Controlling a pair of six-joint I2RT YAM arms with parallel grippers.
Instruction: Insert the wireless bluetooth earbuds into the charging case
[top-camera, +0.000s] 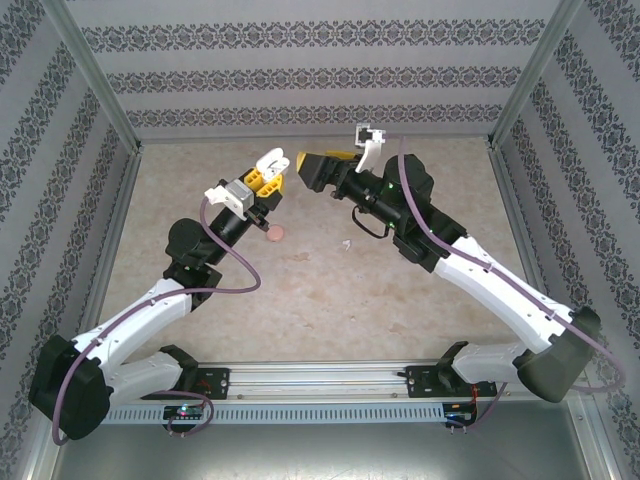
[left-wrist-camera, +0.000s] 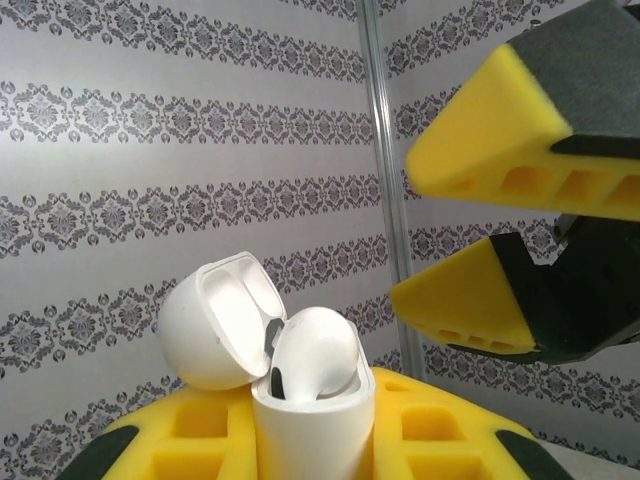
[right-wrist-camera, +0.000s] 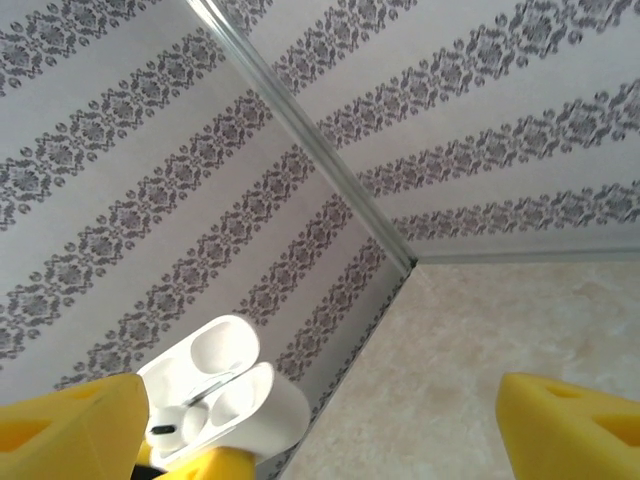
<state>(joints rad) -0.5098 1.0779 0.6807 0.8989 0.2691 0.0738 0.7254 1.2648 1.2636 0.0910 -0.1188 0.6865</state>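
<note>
While my left pincer (top-camera: 265, 178) is clenched on the white charging case (left-wrist-camera: 312, 425), I hold it upright above the far middle of the worktop (top-camera: 400, 300). Its lid (left-wrist-camera: 215, 320) is tipped back to the left. A white earbud (left-wrist-camera: 315, 350) sits in the case, its rounded head above the rim. My right pincer (left-wrist-camera: 490, 215) hangs just right of the case, apart from it, released, with nothing between its yellow fingers (right-wrist-camera: 570, 425). On the worktop, near and below the case, lie a small pinkish round thing (top-camera: 273, 233) and, to its right, a tiny white piece (top-camera: 345, 243).
</note>
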